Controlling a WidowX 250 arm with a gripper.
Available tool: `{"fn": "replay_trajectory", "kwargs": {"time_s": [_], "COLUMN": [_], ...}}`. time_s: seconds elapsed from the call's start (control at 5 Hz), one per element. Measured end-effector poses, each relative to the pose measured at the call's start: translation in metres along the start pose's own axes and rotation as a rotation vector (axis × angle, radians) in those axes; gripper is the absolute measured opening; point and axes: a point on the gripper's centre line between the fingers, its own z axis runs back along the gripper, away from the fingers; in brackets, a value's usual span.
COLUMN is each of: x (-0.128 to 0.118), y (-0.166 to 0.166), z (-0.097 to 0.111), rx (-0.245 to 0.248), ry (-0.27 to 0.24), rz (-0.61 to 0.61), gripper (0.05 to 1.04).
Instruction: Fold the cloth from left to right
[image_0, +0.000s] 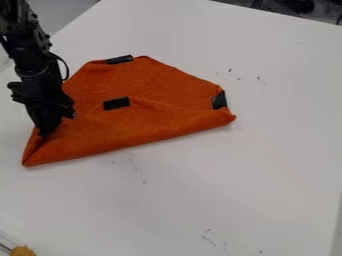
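The gripper (44, 131) points down over the left end of the orange cloth (153, 80), at the cloth's lower left part. Its tips meet the fabric there, and whether they hold any of it is hidden. The cloth lies left of centre, its lower side folded up over itself into a long flap. Pieces of black tape mark the cloth at its top edge, on the flap's raised point near the middle, and at the right corner. Creases run through the fabric beside the gripper.
A white table (220, 185) bears the cloth, with small dark marks scattered on its surface. At the lower left corner is a small yellow-brown object (23, 251) beside a clear edge. Dark items stand beyond the table's far edge at the top right.
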Motion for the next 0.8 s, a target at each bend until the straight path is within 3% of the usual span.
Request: {"fn": "replay_trajectory", "kwargs": {"time_s": [0.2, 0.4, 0.6, 0.8], "x": [0.002, 0.006, 0.026, 0.054], "y": [0.0, -0.005, -0.013, -0.024], "z": [0.014, 0.027, 0.041, 0.045], "rx": [0.042, 0.082, 0.108, 0.097], "ry": [0.019, 0.022, 0.002, -0.018], "rz": [0.003, 0.01, 0.019, -0.003], "gripper": [0.076, 0.063, 0.062, 0.062]}}
